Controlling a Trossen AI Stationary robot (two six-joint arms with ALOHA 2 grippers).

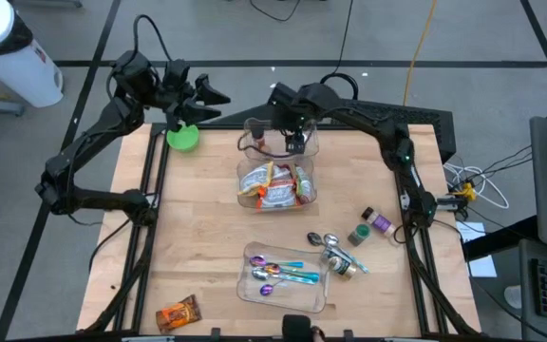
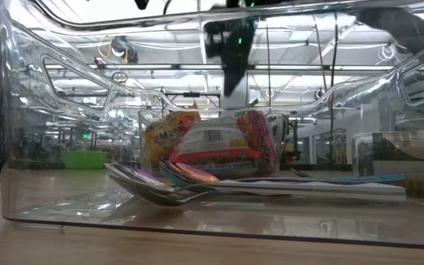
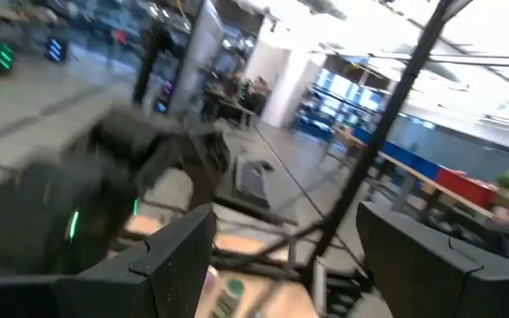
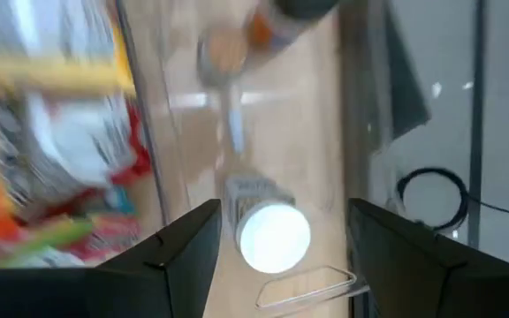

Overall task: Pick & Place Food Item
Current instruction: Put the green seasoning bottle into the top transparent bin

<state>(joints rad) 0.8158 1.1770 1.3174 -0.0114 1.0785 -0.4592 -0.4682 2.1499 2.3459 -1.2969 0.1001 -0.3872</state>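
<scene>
Clear plastic bin [image 1: 254,201] of snack packets [image 1: 275,185] at centre of wooden tabletop [image 1: 207,237]; right tool [image 1: 295,142] above a separate clear bin of bottles just beyond it, fingers apart, empty; left tool [image 1: 207,100] raised over far-left corner near green bowl [image 1: 182,138], fingers apart, empty. Second clear tray [image 1: 319,296] holds spoons [image 1: 283,274]; loose orange snack packet [image 1: 178,313] at near edge.

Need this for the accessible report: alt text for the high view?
Overhead view of a wooden table: the right gripper, open, hovers over a clear bin of bottles behind a bin of snack packets, while the left gripper, open, waits near a green bowl. A clear tray of spoons, spice jars and an orange snack packet lie nearer the front.
</scene>
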